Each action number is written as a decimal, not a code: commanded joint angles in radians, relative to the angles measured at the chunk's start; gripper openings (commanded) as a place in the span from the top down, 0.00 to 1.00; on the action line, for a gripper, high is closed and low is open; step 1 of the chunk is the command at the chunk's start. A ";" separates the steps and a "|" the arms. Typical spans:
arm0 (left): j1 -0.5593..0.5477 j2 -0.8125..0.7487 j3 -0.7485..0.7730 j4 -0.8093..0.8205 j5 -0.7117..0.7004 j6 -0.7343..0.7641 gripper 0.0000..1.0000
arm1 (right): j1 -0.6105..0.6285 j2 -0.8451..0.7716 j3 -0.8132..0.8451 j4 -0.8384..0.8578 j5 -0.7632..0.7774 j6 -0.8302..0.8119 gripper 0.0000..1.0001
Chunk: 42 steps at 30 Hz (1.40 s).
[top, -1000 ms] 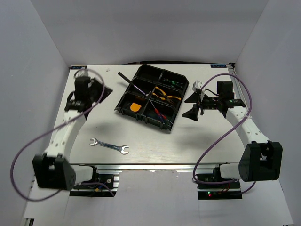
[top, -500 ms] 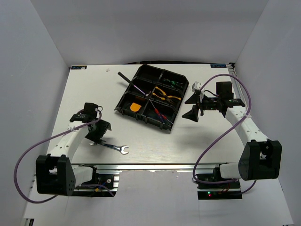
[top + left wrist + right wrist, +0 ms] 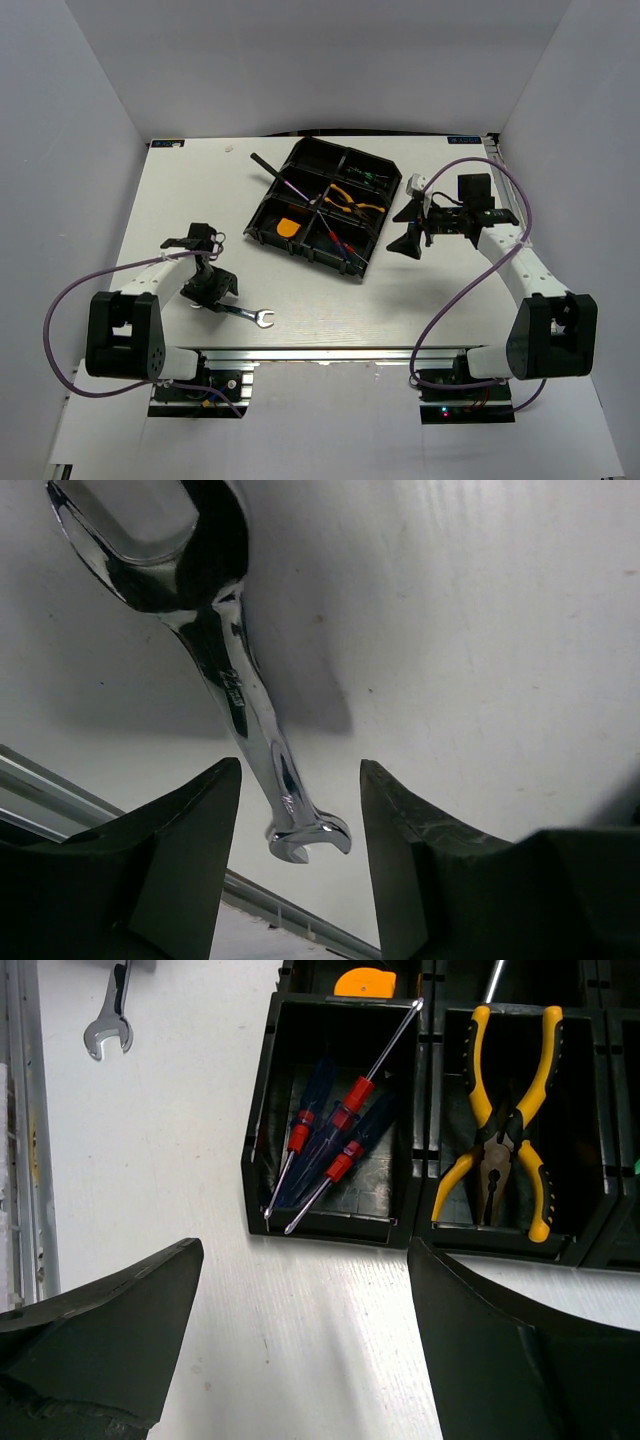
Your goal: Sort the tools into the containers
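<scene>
The silver wrench (image 3: 246, 313) lies flat on the white table near the front edge, apart from the black tray (image 3: 262, 222). My left gripper (image 3: 209, 290) is down over the wrench's left end. In the left wrist view the wrench (image 3: 238, 695) runs between the open jaws of my left gripper (image 3: 300, 770), with a gap on each side. The tray holds yellow-handled pliers (image 3: 505, 1130), red and blue screwdrivers (image 3: 330, 1145) and an orange tape measure (image 3: 288, 228). A black-handled screwdriver (image 3: 272, 172) sticks out over the tray's left rim. To the right of the tray, my right gripper (image 3: 411, 226) stands open over bare table.
The metal rail of the table's front edge (image 3: 60, 790) runs close beneath the wrench. Purple cables (image 3: 60, 310) loop off both arms. White walls close in the table on three sides.
My left arm has swung from the far left back of the table to the front and come down over the wrench. The right arm has stayed put.
</scene>
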<state>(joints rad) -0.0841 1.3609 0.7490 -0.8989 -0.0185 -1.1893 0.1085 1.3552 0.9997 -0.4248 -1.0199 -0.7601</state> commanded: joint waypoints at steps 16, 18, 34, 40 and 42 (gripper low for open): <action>0.006 0.056 -0.188 0.187 0.002 0.033 0.76 | 0.272 0.047 0.062 -0.038 0.044 0.013 0.11; 0.004 0.041 -0.191 0.198 0.012 0.046 0.80 | 0.351 0.065 0.065 -0.035 0.055 0.016 0.11; -0.028 -0.236 -0.149 0.351 0.265 0.174 1.00 | 0.718 0.455 0.303 0.259 0.285 0.694 0.11; -0.032 -0.260 -0.166 0.405 0.328 0.168 1.00 | 0.795 0.556 0.388 0.363 0.359 0.881 0.10; -0.036 -0.264 -0.155 0.422 0.360 0.166 1.00 | 0.809 0.581 0.411 0.368 0.385 0.886 0.11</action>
<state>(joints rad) -0.1123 1.1385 0.5774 -0.5526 0.2523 -1.0271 0.8936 1.9011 1.3544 -0.1253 -0.6991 0.0238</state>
